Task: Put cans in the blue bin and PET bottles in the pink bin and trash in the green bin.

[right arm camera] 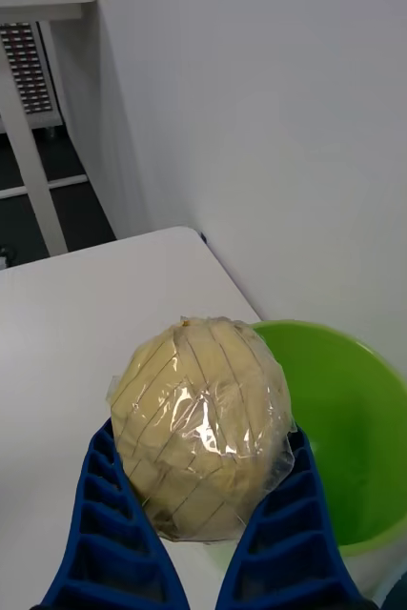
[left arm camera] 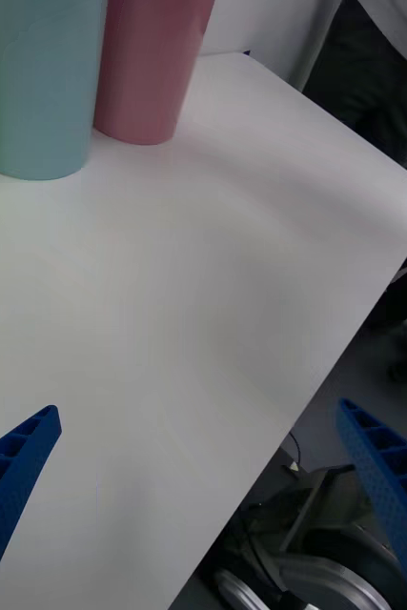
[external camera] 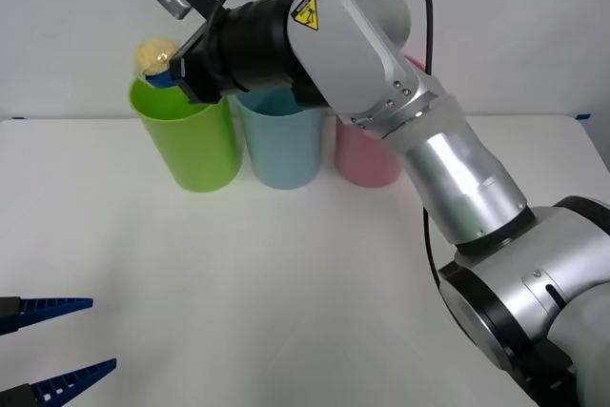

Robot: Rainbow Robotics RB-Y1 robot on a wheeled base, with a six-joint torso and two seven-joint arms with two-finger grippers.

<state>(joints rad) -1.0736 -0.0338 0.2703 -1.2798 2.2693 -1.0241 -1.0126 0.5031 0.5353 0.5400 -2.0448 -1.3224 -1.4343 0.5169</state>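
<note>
Pinching the trash point(right arm camera: 201, 429), the right gripper point(right arm camera: 198, 534) hovers over the green bin point(right arm camera: 375, 448).

Pink bin point(external camera: 367, 154) half behind the arm; blue bin point(external camera: 281, 145) rim likewise

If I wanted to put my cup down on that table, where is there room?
The broad white table in front of the green bin, blue bin and pink bin is bare. The back is crowded: the right gripper holds the trash over the green bin. The open left gripper waits at the near left.
</note>
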